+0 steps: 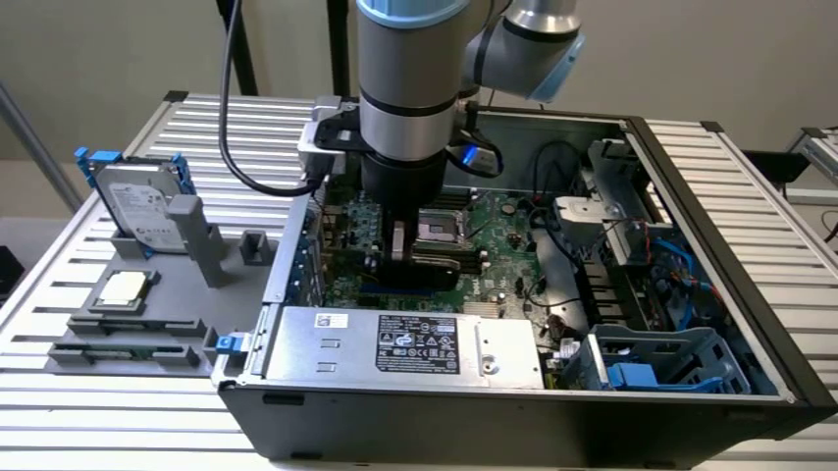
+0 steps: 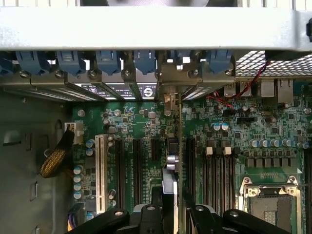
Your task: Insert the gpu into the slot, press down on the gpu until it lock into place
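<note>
While a grey robot arm reaches down into an open black metal computer case (image 1: pixel 524 422), its black gripper (image 2: pixel 171 212) is clamped on the gpu (image 2: pixel 180 146). This flat black rectangular card stands on edge so its lower edge meets the slot (image 1: pixel 395 291), a long narrow blue plastic strip on the green motherboard (image 1: pixel 504 245). Its metal bracket faces the exterior view's left. Whether it has locked cannot be told.

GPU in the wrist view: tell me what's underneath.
The gpu, held edge-on in the gripper, stands over the green motherboard between black slots. Whatever lies directly beneath its edge is covered.
</note>
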Available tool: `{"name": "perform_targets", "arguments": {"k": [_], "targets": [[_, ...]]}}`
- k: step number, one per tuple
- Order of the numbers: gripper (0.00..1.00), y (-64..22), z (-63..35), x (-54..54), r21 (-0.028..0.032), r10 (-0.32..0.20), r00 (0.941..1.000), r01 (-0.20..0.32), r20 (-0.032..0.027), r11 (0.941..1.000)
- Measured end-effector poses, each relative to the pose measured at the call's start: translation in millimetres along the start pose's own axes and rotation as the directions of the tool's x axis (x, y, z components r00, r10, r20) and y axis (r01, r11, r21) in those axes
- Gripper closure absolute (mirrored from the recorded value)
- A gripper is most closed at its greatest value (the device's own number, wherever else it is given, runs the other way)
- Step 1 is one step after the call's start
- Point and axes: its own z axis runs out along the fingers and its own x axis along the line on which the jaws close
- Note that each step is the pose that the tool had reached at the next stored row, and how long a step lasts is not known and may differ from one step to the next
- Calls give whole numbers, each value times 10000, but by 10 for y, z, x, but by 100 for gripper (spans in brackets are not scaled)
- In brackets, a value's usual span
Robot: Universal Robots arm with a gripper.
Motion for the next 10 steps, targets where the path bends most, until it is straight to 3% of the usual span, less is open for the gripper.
{"name": "perform_targets", "arguments": {"k": [10], "targets": [[74,-1,14,1,-47,-18,10000,18,0,10000]]}}
